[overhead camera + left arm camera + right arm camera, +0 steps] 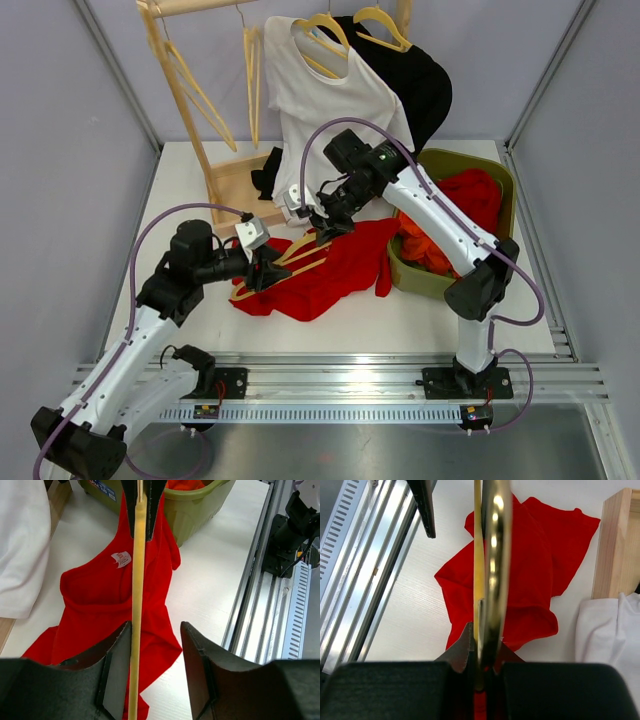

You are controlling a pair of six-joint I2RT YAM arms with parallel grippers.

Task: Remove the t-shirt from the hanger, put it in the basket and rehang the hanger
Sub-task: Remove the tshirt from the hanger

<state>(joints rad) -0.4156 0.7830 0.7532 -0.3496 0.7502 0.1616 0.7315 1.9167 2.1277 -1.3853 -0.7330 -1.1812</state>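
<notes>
Red t-shirt (335,270) is laid flat on table (430,320), under hanger (137,570). Shown by wrist cams: R gripper (483,652) jaws clamped on hanger; L gripper (152,630) jaws apart, bar between.

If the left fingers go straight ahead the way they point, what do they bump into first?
Probably the right gripper, which pinches the same hanger that runs between the fingers of the open left gripper. The red t-shirt seems to lie lower, though depth is hard to judge.
</notes>
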